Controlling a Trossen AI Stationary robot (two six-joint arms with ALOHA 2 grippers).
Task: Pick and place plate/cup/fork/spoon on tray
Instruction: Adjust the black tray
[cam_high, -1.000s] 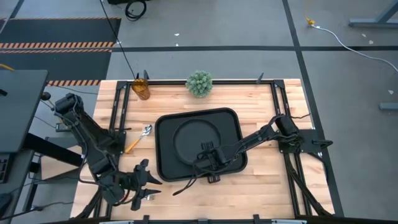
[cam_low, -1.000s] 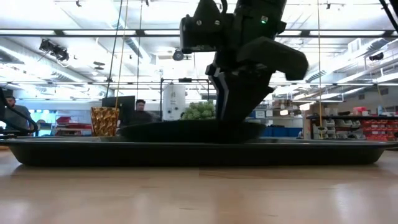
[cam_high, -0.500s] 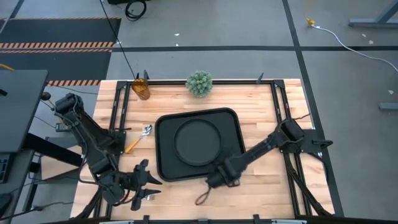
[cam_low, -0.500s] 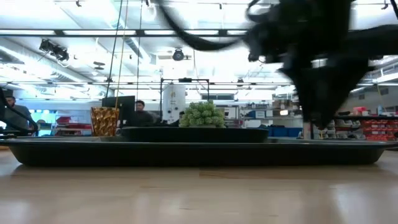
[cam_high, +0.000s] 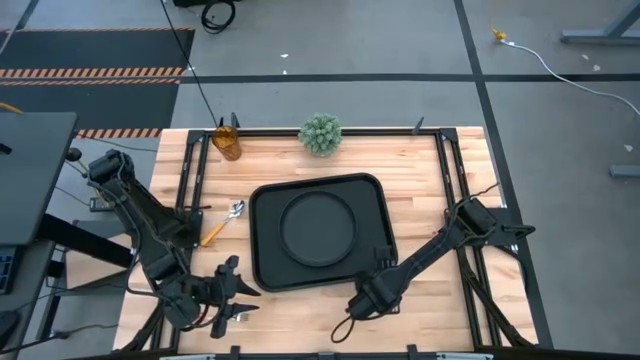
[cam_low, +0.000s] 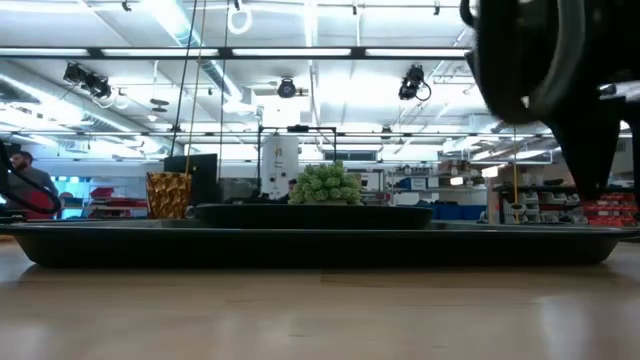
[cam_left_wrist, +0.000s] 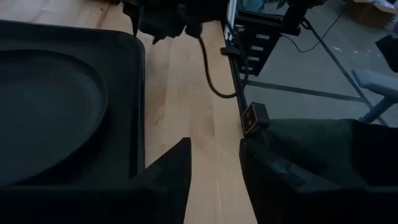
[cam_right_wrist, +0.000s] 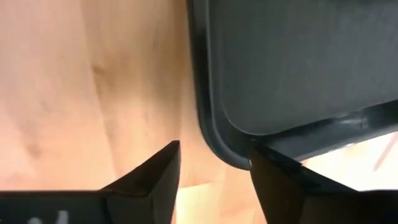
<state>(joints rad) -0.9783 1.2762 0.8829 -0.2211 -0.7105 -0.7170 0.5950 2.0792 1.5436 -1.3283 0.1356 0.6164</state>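
The round black plate (cam_high: 318, 228) lies flat in the black rectangular tray (cam_high: 376, 200) at the table's middle. The amber cup (cam_high: 227, 142) stands at the far left. The spoon (cam_high: 225, 222) lies on the table left of the tray. A small silver piece (cam_high: 238, 316) shows beside my left gripper; I cannot tell whether it is the fork. My left gripper (cam_high: 238, 280) is open and empty at the near left. My right gripper (cam_high: 362, 300) is open and empty, above the table just off the tray's near right corner (cam_right_wrist: 224, 149).
A green spiky ball plant (cam_high: 321, 133) stands at the far edge behind the tray. Black frame rails (cam_high: 190, 180) run along the table's left, right and far sides. Bare wood lies to the right of the tray and along the near edge.
My right gripper has drawn back from the plate's near rim to the right and a little toward the table's near edge, off the tray. The plate has stayed flat in the tray.
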